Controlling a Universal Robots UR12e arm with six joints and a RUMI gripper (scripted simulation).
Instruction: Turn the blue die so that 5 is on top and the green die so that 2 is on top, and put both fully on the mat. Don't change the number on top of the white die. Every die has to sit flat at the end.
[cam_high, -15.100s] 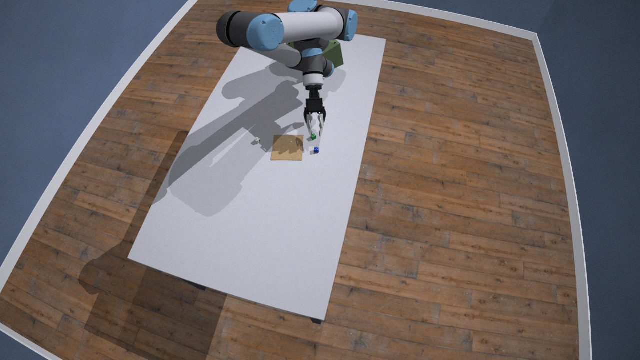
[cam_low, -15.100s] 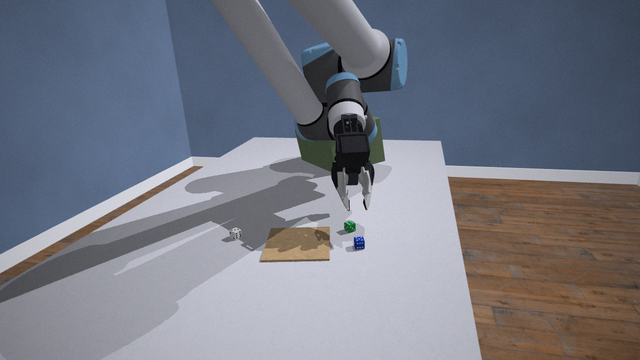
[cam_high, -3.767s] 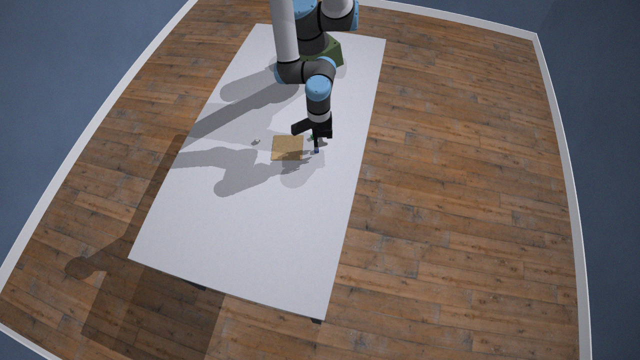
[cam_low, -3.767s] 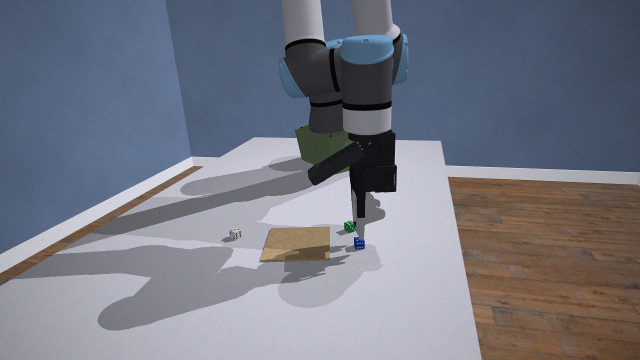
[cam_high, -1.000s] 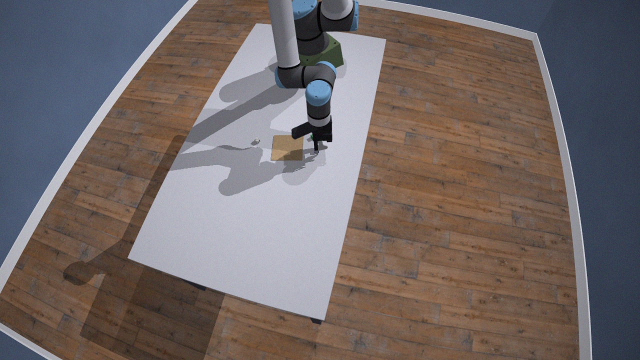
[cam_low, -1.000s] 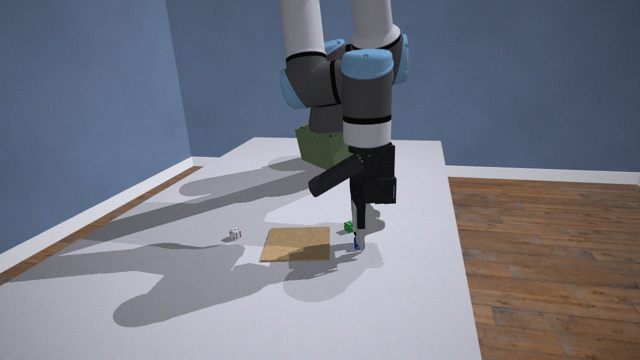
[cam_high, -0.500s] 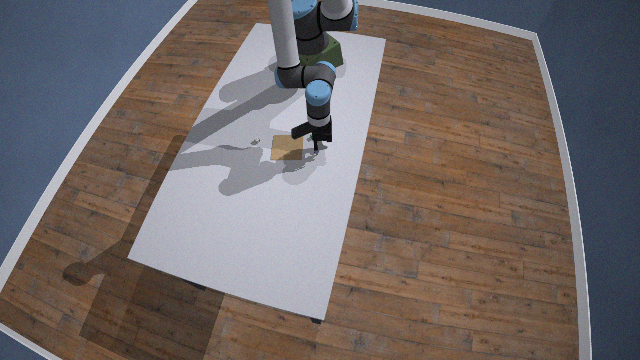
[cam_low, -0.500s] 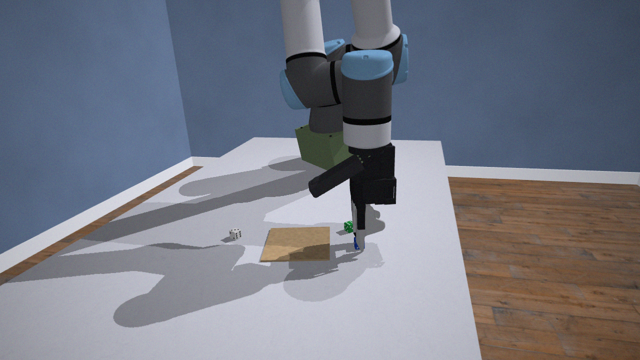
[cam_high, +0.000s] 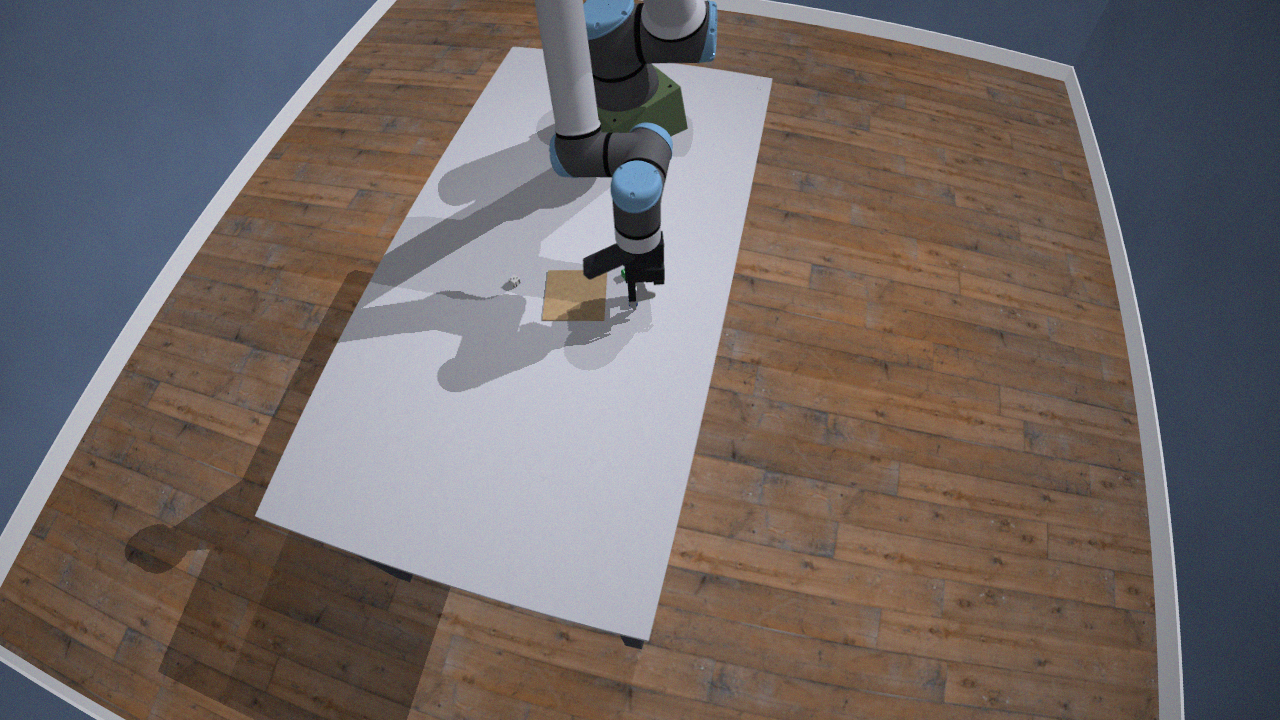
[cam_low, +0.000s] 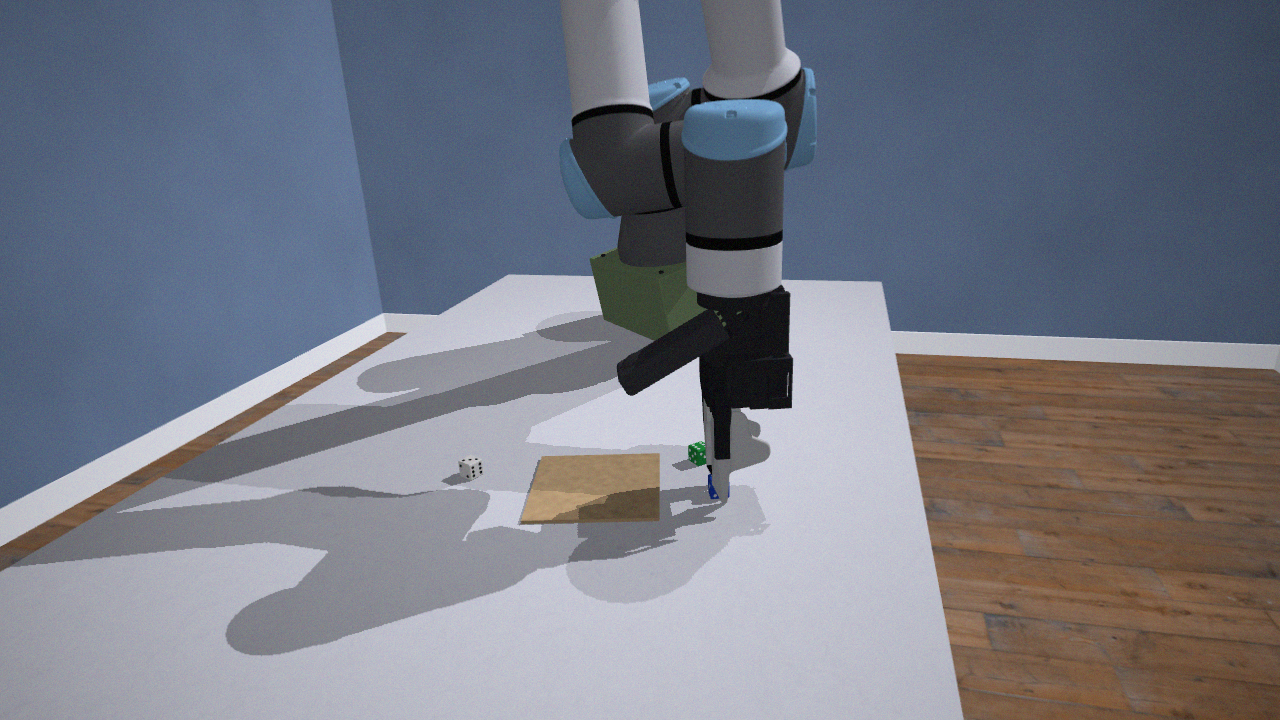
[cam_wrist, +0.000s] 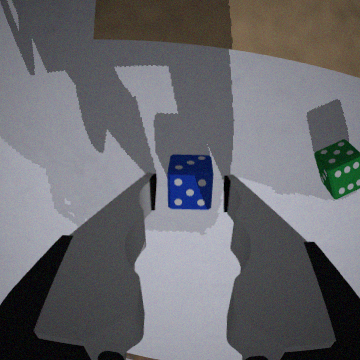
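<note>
"where do we have our claw?"

"we have it low over the surface, released, fingers partly apart on either side of the blue die, gaps showing at both sides."

"and our mat?"

"we see the blue die and green die off it, near one side; our white die sits beyond the opposite side."
</note>
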